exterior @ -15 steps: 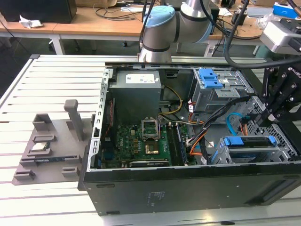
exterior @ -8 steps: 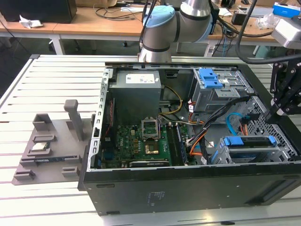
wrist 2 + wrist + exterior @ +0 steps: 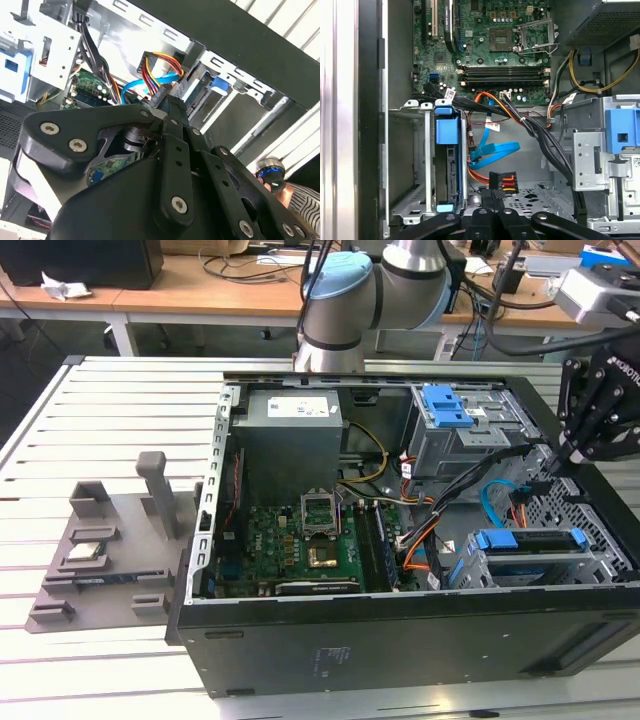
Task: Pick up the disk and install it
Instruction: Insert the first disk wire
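The black jointed-metal pincer (image 3: 490,197), closed on a black plastic cable connector (image 3: 501,181), hangs beside the blue-railed silver disk (image 3: 448,165).

Matt black metal PC case (image 3: 400,640), glossy blue plastic disk rail (image 3: 446,132), green circuit board (image 3: 300,540), slatted white table (image 3: 90,400)

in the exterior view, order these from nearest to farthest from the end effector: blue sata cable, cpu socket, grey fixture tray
1. Blue SATA cable, just beside the end effector, toward the exterior view's left.
2. CPU socket, mid-motherboard.
3. Grey fixture tray, outside the case, far on that view's left.
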You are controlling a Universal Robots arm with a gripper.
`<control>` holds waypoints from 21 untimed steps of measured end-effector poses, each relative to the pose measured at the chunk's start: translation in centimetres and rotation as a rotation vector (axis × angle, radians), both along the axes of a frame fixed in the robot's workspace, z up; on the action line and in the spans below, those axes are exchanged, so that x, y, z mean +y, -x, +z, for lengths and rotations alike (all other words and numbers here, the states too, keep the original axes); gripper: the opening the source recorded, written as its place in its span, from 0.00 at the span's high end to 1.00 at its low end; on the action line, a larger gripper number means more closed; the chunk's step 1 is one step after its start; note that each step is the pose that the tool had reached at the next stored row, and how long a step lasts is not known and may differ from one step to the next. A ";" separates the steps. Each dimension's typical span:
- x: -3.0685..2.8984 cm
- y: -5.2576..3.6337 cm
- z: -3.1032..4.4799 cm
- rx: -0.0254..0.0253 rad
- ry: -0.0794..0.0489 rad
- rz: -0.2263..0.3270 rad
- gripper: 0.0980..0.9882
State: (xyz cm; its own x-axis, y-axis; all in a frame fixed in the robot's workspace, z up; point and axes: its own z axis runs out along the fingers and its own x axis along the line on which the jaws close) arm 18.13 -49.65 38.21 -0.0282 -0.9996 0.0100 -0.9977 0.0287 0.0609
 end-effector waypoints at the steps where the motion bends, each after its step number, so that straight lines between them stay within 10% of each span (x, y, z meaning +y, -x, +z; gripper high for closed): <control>1: 0.15 0.00 -0.15 0.0000 0.000 0.000 0.99; 12: 0.29 0.00 -1.00 0.0000 0.001 0.000 0.98; 15: 0.29 0.00 -1.00 0.0000 0.001 0.000 0.77; 21: 0.56 0.36 -1.06 0.0000 0.002 0.000 0.77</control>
State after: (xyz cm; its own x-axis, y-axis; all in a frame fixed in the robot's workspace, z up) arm 17.77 -49.09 37.14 -0.0281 -0.9995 0.0118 -0.9977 0.0288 0.0609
